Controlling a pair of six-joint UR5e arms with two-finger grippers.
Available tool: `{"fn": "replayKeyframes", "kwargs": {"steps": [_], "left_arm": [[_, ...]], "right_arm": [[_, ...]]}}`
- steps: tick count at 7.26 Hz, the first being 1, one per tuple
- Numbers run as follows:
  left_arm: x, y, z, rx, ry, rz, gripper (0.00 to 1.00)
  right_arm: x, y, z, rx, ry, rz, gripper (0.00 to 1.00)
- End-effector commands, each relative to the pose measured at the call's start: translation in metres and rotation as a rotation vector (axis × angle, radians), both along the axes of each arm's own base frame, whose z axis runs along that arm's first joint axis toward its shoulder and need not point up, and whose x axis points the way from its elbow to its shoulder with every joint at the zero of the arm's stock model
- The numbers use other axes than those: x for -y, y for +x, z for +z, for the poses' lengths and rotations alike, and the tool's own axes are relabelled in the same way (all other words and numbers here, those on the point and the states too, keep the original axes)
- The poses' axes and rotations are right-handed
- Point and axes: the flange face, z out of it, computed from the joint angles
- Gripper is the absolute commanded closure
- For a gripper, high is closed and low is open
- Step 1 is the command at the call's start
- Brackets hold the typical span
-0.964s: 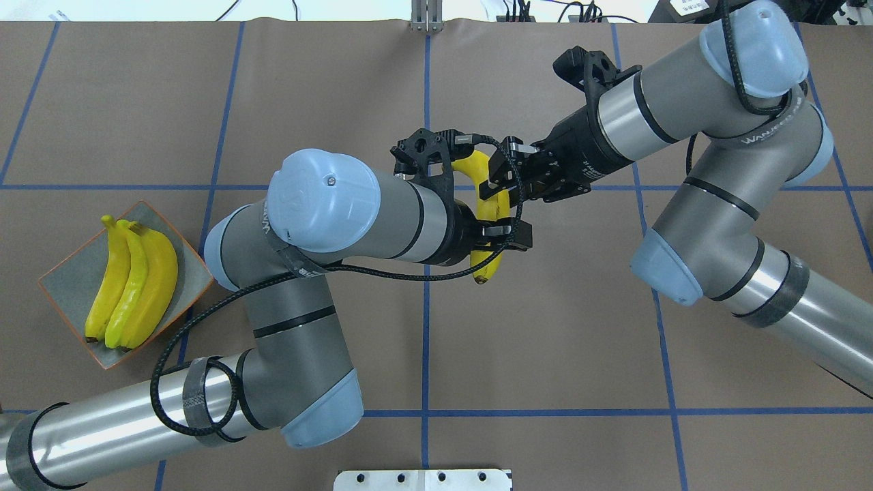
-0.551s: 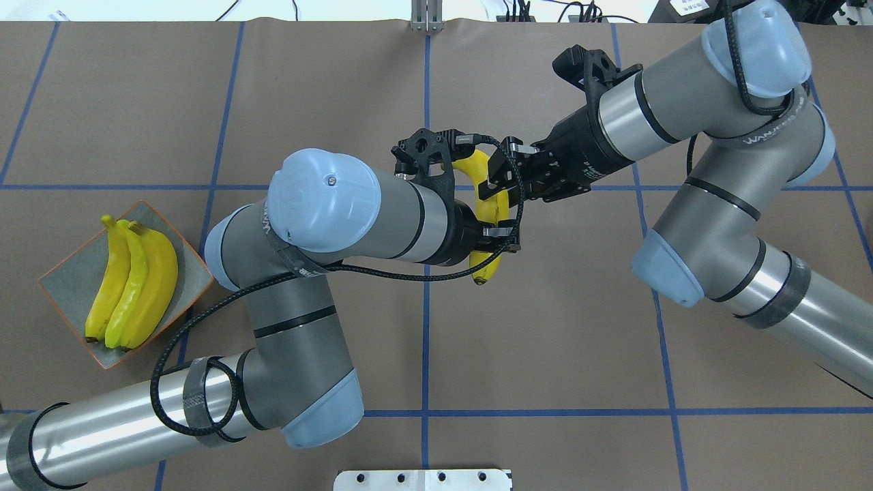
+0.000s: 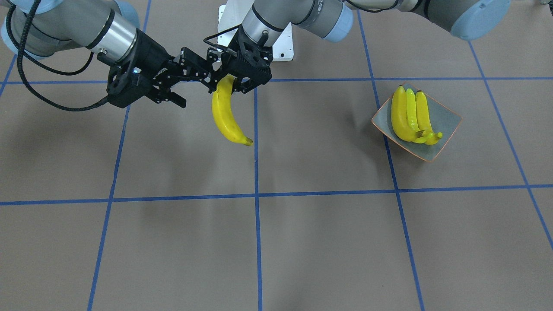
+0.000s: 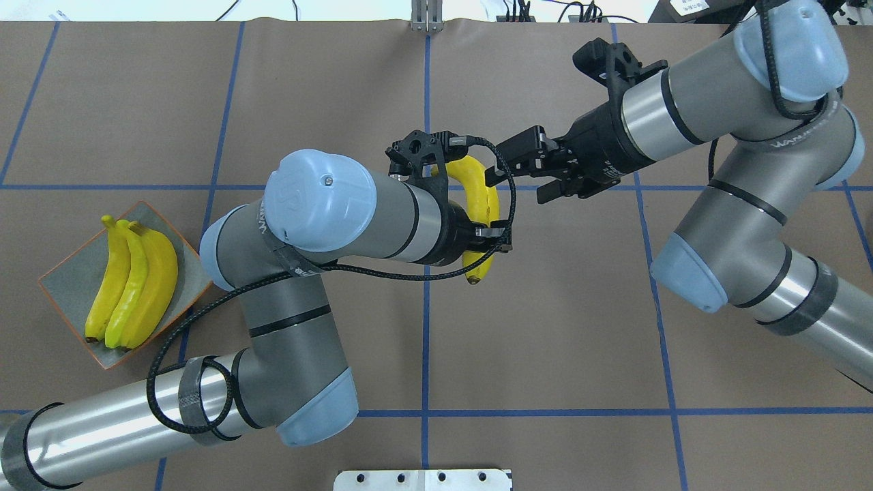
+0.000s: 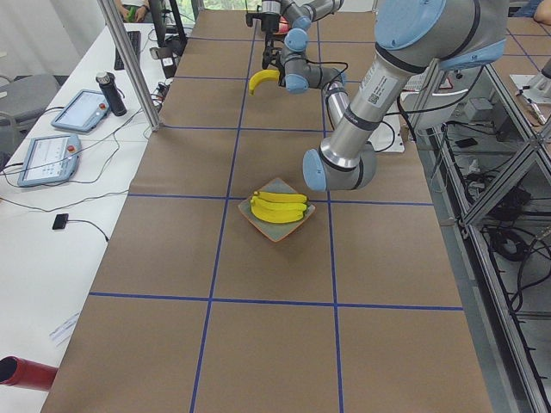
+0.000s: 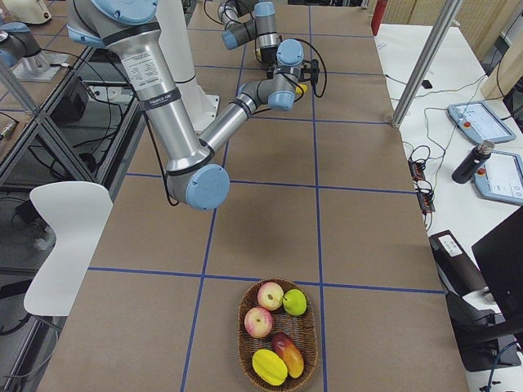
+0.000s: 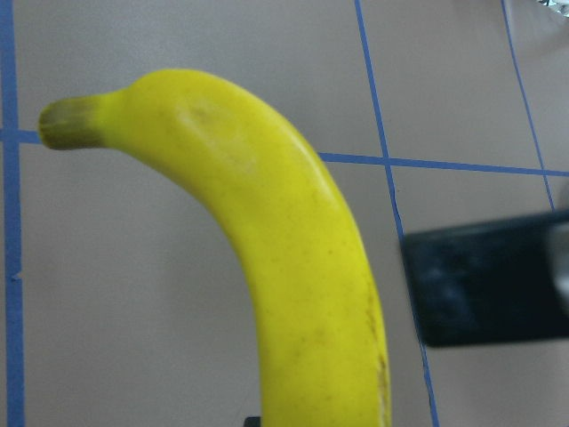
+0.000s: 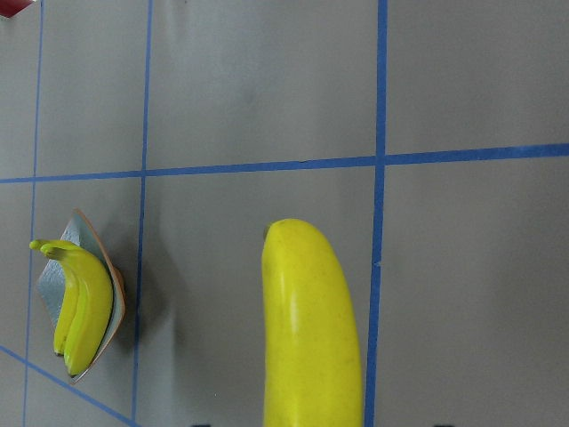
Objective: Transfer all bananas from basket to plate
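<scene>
One banana (image 4: pixel 479 198) hangs above the table's middle, with my left gripper (image 4: pixel 488 236) shut on its near end; it also shows as the banana (image 3: pixel 224 116) under the left gripper (image 3: pixel 239 82). My right gripper (image 4: pixel 522 170) stands open just right of it, not touching, and appears again as the right gripper (image 3: pixel 190 86). Three bananas (image 4: pixel 133 279) lie side by side on the plate (image 4: pixel 68 286) at the left. The wicker basket (image 6: pixel 242 310) holds several other fruits and no banana. Both wrist views show the held banana (image 7: pixel 293 267) (image 8: pixel 311 338) close up.
Blue tape lines cross the brown table cover. A white base plate (image 4: pixel 423 479) sits at the near edge. Tablets (image 5: pixel 47 159) and cables lie on a side table beyond the far edge. My left arm's elbow (image 4: pixel 317 194) hangs between plate and banana.
My right gripper has let go of the banana, opened and drawn back to the right. The left gripper has shut on the banana and carried it slightly left.
</scene>
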Motion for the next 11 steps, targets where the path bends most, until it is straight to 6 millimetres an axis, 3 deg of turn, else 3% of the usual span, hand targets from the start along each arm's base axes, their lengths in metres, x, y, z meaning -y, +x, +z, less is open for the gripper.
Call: {"fn": "replayKeyframes", "kwargs": {"steps": [1, 3, 5, 6, 7, 9, 11], "left_arm": [[0.002, -0.032, 0.058, 0.121, 0.053, 0.007, 1.0], [-0.008, -0.071, 0.062, 0.299, 0.067, 0.035, 1.0], [0.009, -0.107, 0.095, 0.485, 0.0, 0.011, 1.0], [0.014, -0.126, 0.131, 0.611, -0.021, -0.01, 1.0], [0.012, -0.149, 0.155, 0.798, 0.023, 0.014, 1.0], [0.015, -0.177, 0.199, 1.066, 0.029, 0.037, 1.0], [0.007, -0.208, 0.275, 1.269, 0.037, 0.063, 1.0]], "right_arm": [[0.015, 0.045, 0.033, -0.035, -0.033, 0.095, 0.0], [0.017, 0.072, 0.084, -0.064, -0.046, 0.163, 0.0], [0.017, 0.082, 0.121, -0.106, -0.047, 0.239, 0.0], [0.019, 0.082, 0.125, -0.116, -0.048, 0.255, 0.0], [0.019, 0.082, 0.133, -0.13, -0.052, 0.268, 0.0], [0.027, 0.077, 0.141, -0.154, -0.038, 0.287, 0.0], [0.033, 0.072, 0.149, -0.172, -0.026, 0.283, 0.0]]}}
